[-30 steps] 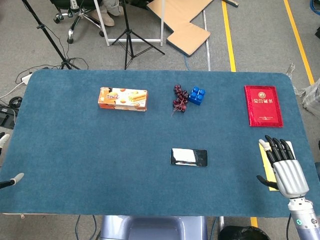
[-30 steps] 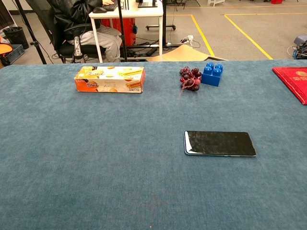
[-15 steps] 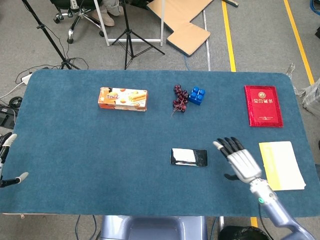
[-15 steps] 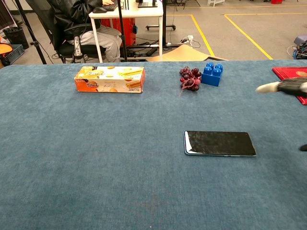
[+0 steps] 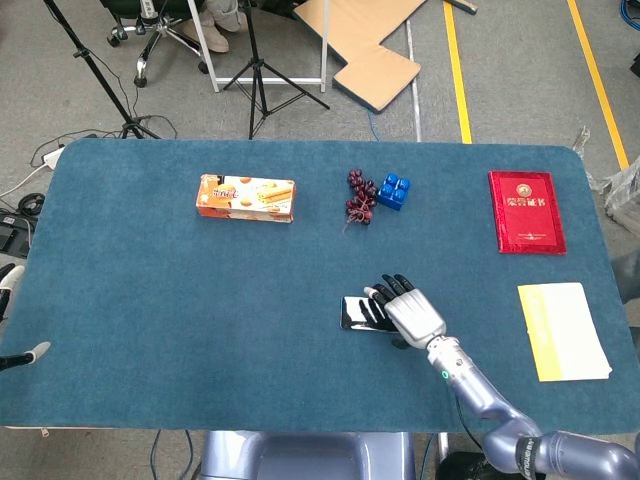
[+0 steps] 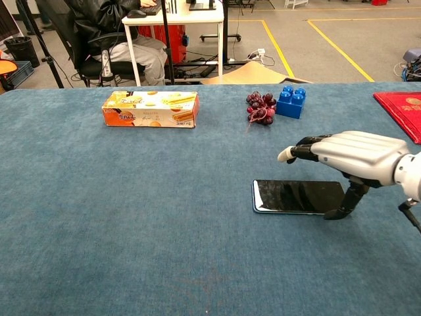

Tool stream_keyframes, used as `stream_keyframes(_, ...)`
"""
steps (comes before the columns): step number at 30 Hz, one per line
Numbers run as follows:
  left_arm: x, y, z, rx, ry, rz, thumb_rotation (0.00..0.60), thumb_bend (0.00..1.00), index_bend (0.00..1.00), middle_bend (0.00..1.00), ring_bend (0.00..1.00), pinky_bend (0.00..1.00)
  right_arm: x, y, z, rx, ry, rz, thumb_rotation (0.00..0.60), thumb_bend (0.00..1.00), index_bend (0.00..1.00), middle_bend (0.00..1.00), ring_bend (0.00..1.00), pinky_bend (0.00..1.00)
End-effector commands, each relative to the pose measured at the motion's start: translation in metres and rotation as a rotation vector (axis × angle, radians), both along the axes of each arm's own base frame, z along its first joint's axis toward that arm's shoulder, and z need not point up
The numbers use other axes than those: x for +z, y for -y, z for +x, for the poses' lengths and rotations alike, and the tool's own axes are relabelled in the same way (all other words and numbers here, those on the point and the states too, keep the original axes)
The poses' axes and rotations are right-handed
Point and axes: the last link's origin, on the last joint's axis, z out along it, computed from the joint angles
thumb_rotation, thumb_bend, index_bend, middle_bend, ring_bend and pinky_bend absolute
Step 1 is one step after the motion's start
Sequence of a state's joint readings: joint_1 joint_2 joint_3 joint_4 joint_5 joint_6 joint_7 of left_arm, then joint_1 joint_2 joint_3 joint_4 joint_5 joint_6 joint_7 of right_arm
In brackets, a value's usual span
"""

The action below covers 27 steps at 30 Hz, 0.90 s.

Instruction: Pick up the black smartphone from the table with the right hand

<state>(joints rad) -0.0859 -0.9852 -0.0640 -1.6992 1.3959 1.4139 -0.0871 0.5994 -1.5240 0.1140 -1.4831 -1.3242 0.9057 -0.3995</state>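
The black smartphone lies flat on the blue table, screen up. My right hand hovers over the phone's right half, palm down, fingers stretched out to the left and spread. Its thumb points down to the near right edge of the phone. Nothing is gripped. Of my left hand, only fingertips show at the far left edge of the head view, beside the table's edge.
A biscuit box lies at the back left. Purple grapes and a blue brick sit behind the phone. A red booklet and a yellow notepad lie at the right.
My right hand has moved left across the table, from over the yellow notepad to above the phone's right half. The phone has not moved.
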Motion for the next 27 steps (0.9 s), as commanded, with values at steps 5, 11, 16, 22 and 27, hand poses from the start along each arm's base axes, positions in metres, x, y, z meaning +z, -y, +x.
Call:
stream_keyframes(5, -0.001, -0.001, 0.001, -0.003, -0.001, -0.007, 0.600, 0.00, 0.00, 0.00, 0.00, 0.00, -0.020, 0.006, 0.007, 0.028, -0.045, -0.022, 0.600, 0.07, 0.19, 0.19, 0.08, 0.14)
stream_keyframes(11, -0.002, -0.002, 0.001, -0.003, -0.002, -0.008, 0.600, 0.00, 0.00, 0.00, 0.00, 0.00, -0.026, 0.006, 0.007, 0.027, -0.056, -0.026, 0.600, 0.08, 0.19, 0.20, 0.09, 0.15)
stream_keyframes(16, -0.002, -0.002, 0.001, 0.000, -0.003, -0.007, 0.600, 0.00, 0.00, 0.00, 0.00, 0.00, -0.029, 0.008, 0.004, 0.046, -0.086, -0.042, 0.600, 0.08, 0.20, 0.21, 0.10, 0.16)
stream_keyframes(22, -0.002, -0.002, 0.001, 0.001, -0.004, -0.008, 0.600, 0.00, 0.00, 0.00, 0.00, 0.00, -0.034, 0.006, 0.002, 0.086, -0.123, -0.049, 0.600, 0.09, 0.20, 0.21, 0.10, 0.16)
stream_keyframes(27, -0.003, -0.002, 0.001, 0.002, -0.005, -0.010, 0.600, 0.00, 0.00, 0.00, 0.00, 0.00, -0.037, 0.005, -0.002, 0.112, -0.159, -0.053, 0.600, 0.09, 0.20, 0.21, 0.10, 0.16)
